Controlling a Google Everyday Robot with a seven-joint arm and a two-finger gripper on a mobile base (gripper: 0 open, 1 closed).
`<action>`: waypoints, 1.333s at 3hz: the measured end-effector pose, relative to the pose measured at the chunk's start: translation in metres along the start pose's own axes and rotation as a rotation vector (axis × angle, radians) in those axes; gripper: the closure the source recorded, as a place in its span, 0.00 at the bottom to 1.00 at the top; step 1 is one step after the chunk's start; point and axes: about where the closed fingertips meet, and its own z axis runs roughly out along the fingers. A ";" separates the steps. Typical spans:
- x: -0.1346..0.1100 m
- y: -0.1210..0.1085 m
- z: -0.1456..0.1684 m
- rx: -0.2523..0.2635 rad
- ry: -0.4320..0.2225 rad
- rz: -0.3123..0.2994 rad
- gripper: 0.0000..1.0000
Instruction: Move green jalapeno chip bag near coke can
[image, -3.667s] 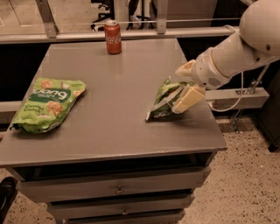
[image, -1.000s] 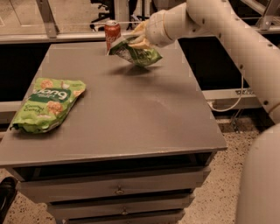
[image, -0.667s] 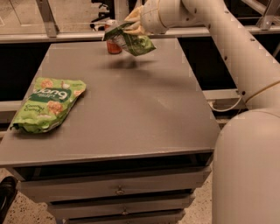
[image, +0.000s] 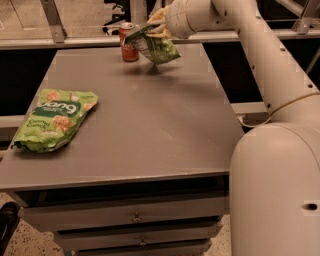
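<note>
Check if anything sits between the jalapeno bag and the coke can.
Nothing visible. The gripper holds the green jalapeno chip bag right beside the coke can, above the table; the light-green snack bag lies far off at front left.

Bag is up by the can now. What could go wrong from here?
1. The claw, at the far end of the table, holds the green jalapeno chip bag aloft, overlapping the coke can in this view; lowering it could tip the can.
2. The can stands near the table's far edge, so a nudge might push it off.
</note>
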 end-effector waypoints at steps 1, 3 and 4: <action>0.020 0.014 0.010 -0.045 -0.001 -0.051 1.00; 0.038 0.044 0.025 -0.149 -0.003 -0.041 0.77; 0.038 0.051 0.030 -0.181 -0.009 -0.023 0.45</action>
